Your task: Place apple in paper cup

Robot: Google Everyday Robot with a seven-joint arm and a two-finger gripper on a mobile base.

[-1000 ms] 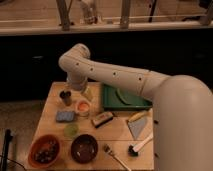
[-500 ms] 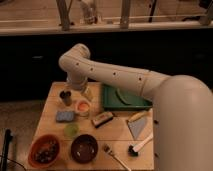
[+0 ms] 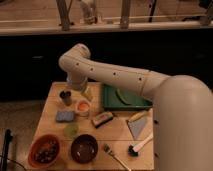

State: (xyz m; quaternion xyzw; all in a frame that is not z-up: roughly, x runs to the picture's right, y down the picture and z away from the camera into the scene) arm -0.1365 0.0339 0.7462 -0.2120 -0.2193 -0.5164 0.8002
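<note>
A small pale paper cup (image 3: 82, 107) stands on the wooden table (image 3: 120, 134), left of middle. An orange-red round thing, which looks like the apple (image 3: 82, 105), shows in the cup's mouth. My gripper (image 3: 85, 93) hangs at the end of the white arm (image 3: 115, 75), just above and behind the cup. It is very close to the cup's rim; I cannot tell whether it touches it.
A dark cup (image 3: 65, 97) stands left of the gripper. Close by are a blue sponge (image 3: 64, 116), a pale green round thing (image 3: 71, 131) and a dark block (image 3: 102, 119). A green tray (image 3: 125, 97) is at the back right. An orange bowl (image 3: 44, 150), dark bowl (image 3: 84, 148), fork (image 3: 114, 154) and brush (image 3: 137, 146) line the front.
</note>
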